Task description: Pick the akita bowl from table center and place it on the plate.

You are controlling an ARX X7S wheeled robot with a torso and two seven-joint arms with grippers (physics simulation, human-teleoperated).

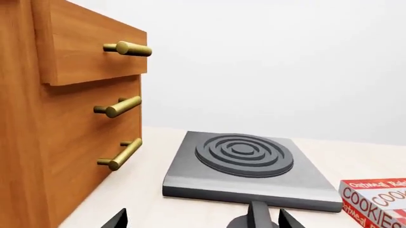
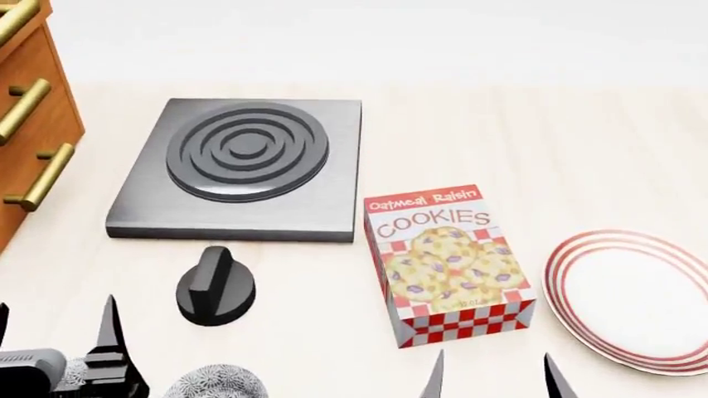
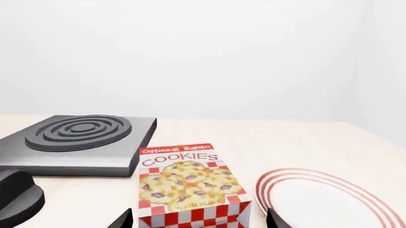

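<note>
Only the speckled grey rim of the akita bowl (image 2: pixel 218 384) shows, at the bottom edge of the head view; neither wrist view shows it. The plate (image 2: pixel 564 265), white with red rings, lies at the right, and its rim (image 3: pixel 298 176) also shows in the right wrist view. My left gripper (image 2: pixel 55 332) stands open just left of the bowl and touches nothing; in its wrist view the left gripper (image 1: pixel 203 221) faces the black knob. My right gripper (image 2: pixel 495 377) is open in front of the cookie box, left of the plate. In its wrist view the right gripper (image 3: pixel 199 221) holds nothing.
A grey burner slab (image 2: pixel 238 166) lies at the back, with a black knob (image 2: pixel 215 286) in front of it. A cookie box (image 2: pixel 448 261) lies between the knob and the plate. A wooden drawer cabinet (image 2: pixel 28 124) with brass handles stands at the far left.
</note>
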